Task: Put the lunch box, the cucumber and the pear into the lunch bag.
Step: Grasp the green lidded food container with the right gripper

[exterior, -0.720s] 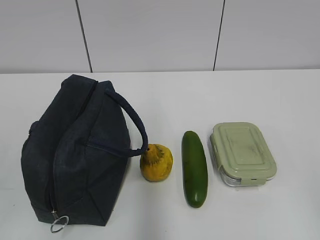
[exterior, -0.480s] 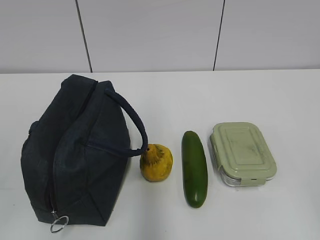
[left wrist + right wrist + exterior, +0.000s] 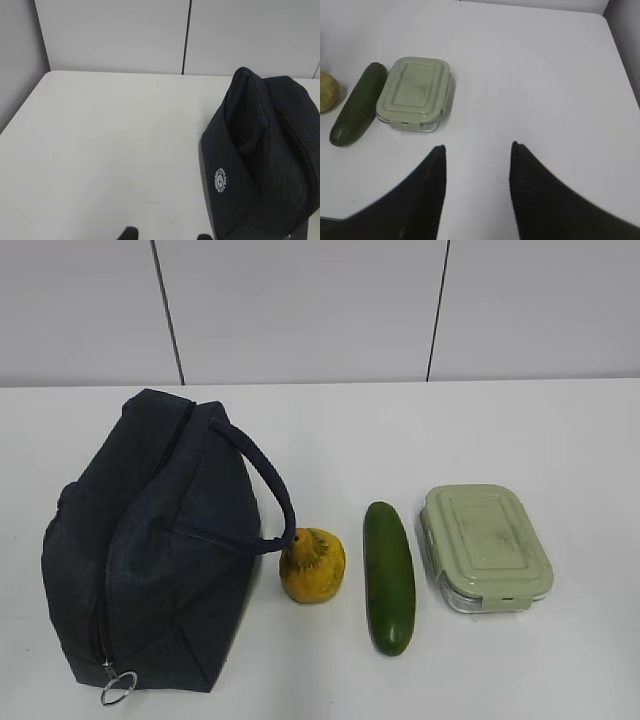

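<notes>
4 things lie on the table (image 3: 560,430), and none has shifted over the last moments — every one sits where it sat before, so the task has not visibly started. The bag (image 3: 150,540) stands at the left, its zipper run closed as far as the exterior view shows, the ring pull (image 3: 118,687) hanging at its near end and the handle (image 3: 262,490) arching right. Just right of it, touching or nearly touching the handle's end, sits the pear (image 3: 313,566). Right again lies the cucumber (image 3: 389,577), running near to far, and just beside it the box (image 3: 485,546), lid on.

Neither arm shows in the exterior view. The left gripper (image 3: 164,235) shows only 2 dark fingertips at the bottom edge of its wrist view; they stand apart with nothing between them, hanging over bare table left of the bag. The right gripper (image 3: 477,190) also has its fingers spread and empty, poised above the table near of the box, with the cucumber and a sliver of the pear further left.

With nothing moved, all 3 items remain outside — and the bag probably needs opening before anything goes in.

The table is plain matte white with no other things on it. Behind it stands a pale panelled wall (image 3: 300,310) with dark vertical seams.
</notes>
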